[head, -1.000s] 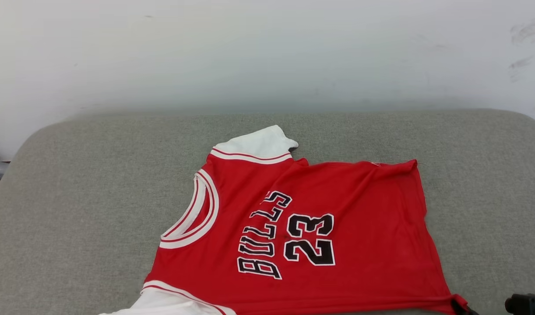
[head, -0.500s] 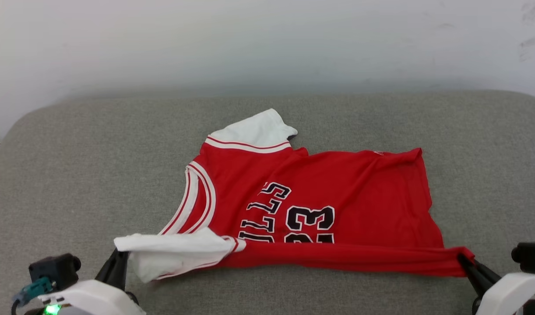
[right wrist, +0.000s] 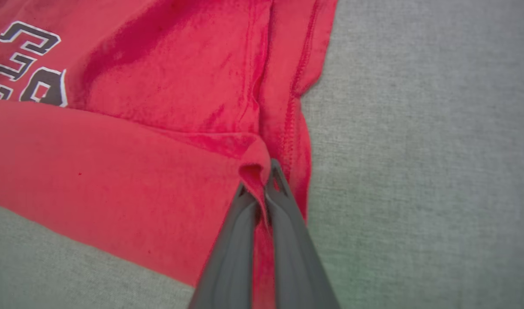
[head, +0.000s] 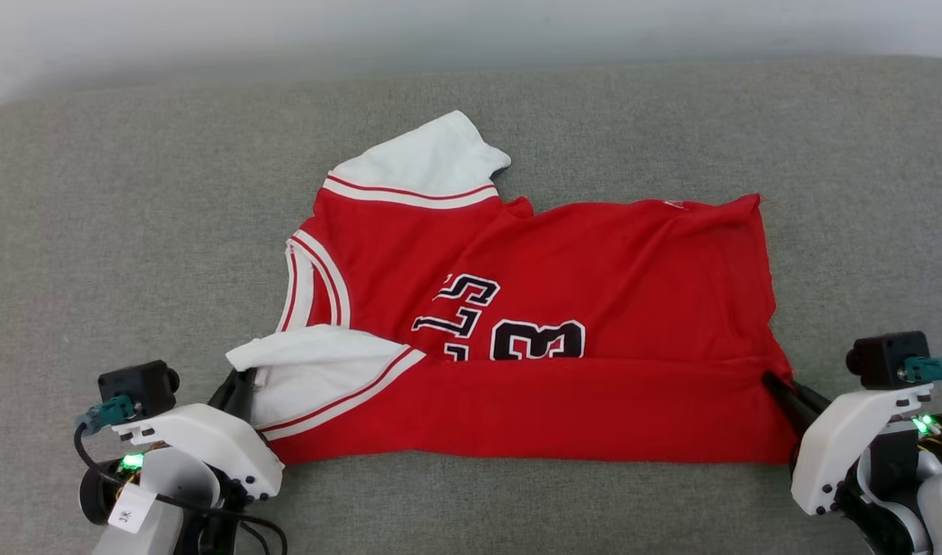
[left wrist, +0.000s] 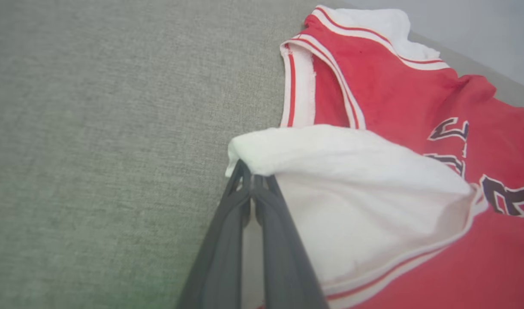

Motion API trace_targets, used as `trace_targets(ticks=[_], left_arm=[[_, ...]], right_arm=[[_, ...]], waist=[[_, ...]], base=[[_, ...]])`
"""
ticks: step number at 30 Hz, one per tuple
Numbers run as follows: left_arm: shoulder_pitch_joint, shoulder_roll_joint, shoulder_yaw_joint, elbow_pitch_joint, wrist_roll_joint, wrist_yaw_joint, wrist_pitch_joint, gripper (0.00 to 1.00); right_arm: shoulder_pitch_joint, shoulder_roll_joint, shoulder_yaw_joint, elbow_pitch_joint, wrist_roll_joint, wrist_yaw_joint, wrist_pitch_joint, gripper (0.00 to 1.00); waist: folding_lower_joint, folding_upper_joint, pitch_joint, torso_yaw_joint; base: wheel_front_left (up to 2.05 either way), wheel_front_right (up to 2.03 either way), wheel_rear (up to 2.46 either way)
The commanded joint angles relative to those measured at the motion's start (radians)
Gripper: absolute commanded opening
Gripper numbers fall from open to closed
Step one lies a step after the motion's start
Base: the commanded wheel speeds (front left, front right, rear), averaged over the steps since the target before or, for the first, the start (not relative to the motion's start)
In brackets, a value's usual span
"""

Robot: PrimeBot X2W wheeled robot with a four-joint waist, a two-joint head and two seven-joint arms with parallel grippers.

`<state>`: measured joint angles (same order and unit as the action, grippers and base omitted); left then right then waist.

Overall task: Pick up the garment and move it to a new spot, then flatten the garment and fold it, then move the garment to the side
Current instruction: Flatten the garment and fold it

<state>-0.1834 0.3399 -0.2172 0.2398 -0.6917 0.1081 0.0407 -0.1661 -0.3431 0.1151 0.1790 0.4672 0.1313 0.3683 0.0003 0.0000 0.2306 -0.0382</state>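
The red garment (head: 563,270) lies spread on the grey cushion (head: 132,231), its collar toward the left and black lettering across its chest. Its near edge is folded up over the lower chest as a red band (head: 563,408). My left gripper (head: 236,385) is shut on the white near sleeve end (left wrist: 330,171), pinching its corner (left wrist: 240,167). My right gripper (head: 772,381) is shut on the red hem corner (right wrist: 255,165) at the garment's right side. The far white sleeve (head: 425,158) lies flat at the back.
The grey cushion (right wrist: 416,128) stretches well beyond the garment to the left, right and front. A pale wall (head: 286,23) rises behind its far edge.
Both grippers have carried the garment's near edge farther away from me, so the folded band now covers more of the lettering. The camera has tilted downward, shifting the whole scene up.
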Motion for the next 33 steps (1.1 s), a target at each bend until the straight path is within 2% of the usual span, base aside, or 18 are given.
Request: trace_targets(ticks=[1,5,6,7,8,9,10,16,23,25,28,33], left_arm=[[-0.013,-0.001,0.0,0.015,-0.005,-0.006,-0.003,0.0],[-0.048,-0.017,-0.012,0.099,-0.013,-0.036,-0.016,0.0],[-0.055,-0.021,-0.016,0.115,-0.014,-0.042,-0.017,0.0],[-0.062,-0.024,-0.02,0.13,-0.015,-0.047,-0.02,0.0],[-0.069,-0.026,-0.019,0.141,-0.015,-0.051,-0.027,0.31],[-0.074,-0.029,-0.019,0.15,-0.014,-0.054,-0.035,0.88],[-0.078,-0.034,-0.018,0.157,-0.014,-0.056,-0.047,1.0],[-0.087,-0.038,-0.011,0.187,-0.012,-0.066,-0.098,1.0],[-0.077,0.013,0.006,0.15,-0.013,-0.051,-0.067,1.0],[-0.08,0.043,0.008,0.124,-0.024,-0.054,-0.021,1.0],[-0.091,0.093,0.009,0.079,-0.054,-0.05,0.108,1.0],[-0.092,0.168,0.009,-0.012,-0.148,-0.024,0.391,1.0]], right_arm=[[-0.015,-0.001,0.009,0.014,0.008,-0.001,-0.012,0.0],[-0.057,-0.009,0.056,0.086,0.02,-0.001,-0.072,0.02],[-0.066,-0.013,0.066,0.103,0.023,-0.001,-0.092,0.12],[-0.07,-0.015,0.076,0.121,0.029,-0.001,-0.11,0.41],[-0.075,-0.019,0.086,0.136,0.032,-0.001,-0.129,0.81],[-0.083,-0.021,0.091,0.143,0.034,-0.001,-0.16,1.0],[-0.086,-0.024,0.097,0.152,0.039,-0.001,-0.187,1.0],[-0.057,-0.035,0.083,0.162,0.042,-0.001,-0.399,1.0],[0.002,-0.01,0.012,0.111,-0.02,-0.001,-0.521,1.0],[0.021,0.003,-0.01,0.081,-0.034,-0.001,-0.528,1.0],[0.052,0.024,-0.035,0.03,-0.055,-0.001,-0.517,1.0],[0.09,0.062,-0.065,-0.044,-0.084,-0.001,-0.477,1.0]], waist=[[-0.0003,0.0,0.015,-0.007],[-0.0003,0.0,0.03,-0.01],[-0.0003,0.0,0.032,-0.009],[-0.0003,0.0,0.033,-0.008],[-0.0003,0.0,0.033,-0.007],[-0.0003,0.0,0.033,-0.005],[-0.0003,0.0,0.031,-0.004],[-0.0003,0.0,-0.023,0.01],[-0.0003,0.0,-0.106,0.005],[-0.0003,0.0,-0.119,0.0],[-0.0003,0.0,-0.131,-0.009],[-0.0003,0.0,-0.128,-0.03]], base=[[0.0,0.0,0.0],[0.0,0.0,0.0],[0.0,0.0,0.0],[0.0,0.0,0.0],[0.0,0.0,0.0],[0.0,0.0,0.0],[0.0,0.0,0.0],[0.0,0.0,0.0],[0.0,0.0,0.0],[0.0,0.0,0.0],[0.0,0.0,0.0],[0.0,0.0,0.0]])
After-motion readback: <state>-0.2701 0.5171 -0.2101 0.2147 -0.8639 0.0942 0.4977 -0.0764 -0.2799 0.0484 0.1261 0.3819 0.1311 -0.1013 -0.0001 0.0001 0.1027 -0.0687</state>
